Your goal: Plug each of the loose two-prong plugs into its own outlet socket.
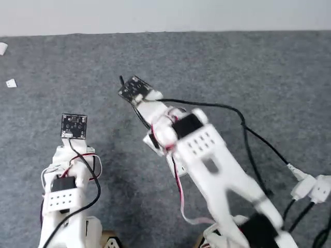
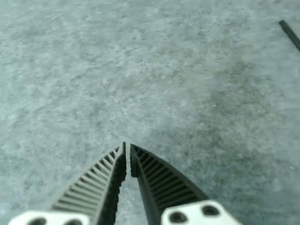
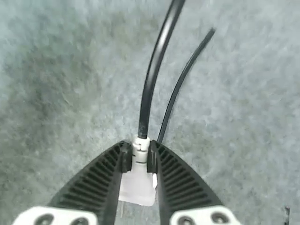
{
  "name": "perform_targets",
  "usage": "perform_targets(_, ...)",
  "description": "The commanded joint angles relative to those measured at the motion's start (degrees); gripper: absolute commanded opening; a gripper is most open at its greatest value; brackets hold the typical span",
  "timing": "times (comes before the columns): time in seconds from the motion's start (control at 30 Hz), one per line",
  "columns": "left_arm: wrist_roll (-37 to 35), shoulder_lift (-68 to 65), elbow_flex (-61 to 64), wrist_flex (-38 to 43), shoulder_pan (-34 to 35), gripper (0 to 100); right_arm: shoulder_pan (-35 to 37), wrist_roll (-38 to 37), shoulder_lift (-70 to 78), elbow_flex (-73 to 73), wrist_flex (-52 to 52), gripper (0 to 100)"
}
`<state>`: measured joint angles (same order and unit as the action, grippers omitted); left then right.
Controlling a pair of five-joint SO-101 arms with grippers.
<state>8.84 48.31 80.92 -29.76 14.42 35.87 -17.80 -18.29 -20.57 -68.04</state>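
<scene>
Right wrist view — right tool [image 3: 138, 148] grips plug [image 3: 137, 185].

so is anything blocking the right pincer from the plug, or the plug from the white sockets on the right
Nothing at the grasp: the right pincer is already shut on the white plug. Toward the white sockets, only the black cord trails across the carpet between them.

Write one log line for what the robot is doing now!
left pincer: shut, empty, over grey mat | right pincer: shut on white plug | black cable runs from plug
</scene>
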Motion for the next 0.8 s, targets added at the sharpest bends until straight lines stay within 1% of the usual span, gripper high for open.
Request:
perform_targets(0.0, -0.70, -6.86, -6.55, -0.44, -1.49, 1, 2.33, 1.14, -13.67, -5.10, 3.38, 0.9)
perform_targets(0.07, 0.00, -13.89, -10.86, -1.85, -1.49, 1, 4.44, 0.88, -19.30, -8.09, 3.74, 0.9)
perform_targets(0.1, 1.49, -17.76, -13.32, -3.16, -1.49, 1, 5.49, 0.88, -21.67, -9.23, 3.74, 0.9)
perform_targets(0.2, 8.44, -26.46, -20.18, -8.09, -1.58, 1, 8.92, 0.88, -27.12, -12.40, 3.74, 0.9)
perform_targets(0.27, 12.22, -29.10, -23.16, -12.04, -2.02, 1, 10.77, 0.79, -28.97, -13.71, 3.91, 0.9)
perform_targets(0.37, 15.74, -29.80, -22.99, -13.63, -4.48, 1, 12.18, 0.97, -28.26, -15.82, 6.37, 0.9)
perform_targets(0.47, 18.90, -29.80, -22.64, -14.15, -5.45, 1, 13.14, 1.14, -25.80, -18.11, 9.89, 0.9)
perform_targets(0.63, 23.74, -29.45, -22.37, -18.37, -7.47, 1, 13.05, 1.23, -19.47, -18.73, 14.37, 0.9)
perform_targets(0.7, 26.37, -26.99, -20.09, -19.08, -8.44, 1, 12.44, 1.32, -16.84, -18.73, 15.96, 0.9)
perform_targets(0.77, 28.84, -21.71, -16.04, -18.37, -9.67, 1, 11.82, 1.32, -14.90, -18.73, 17.45, 0.9)
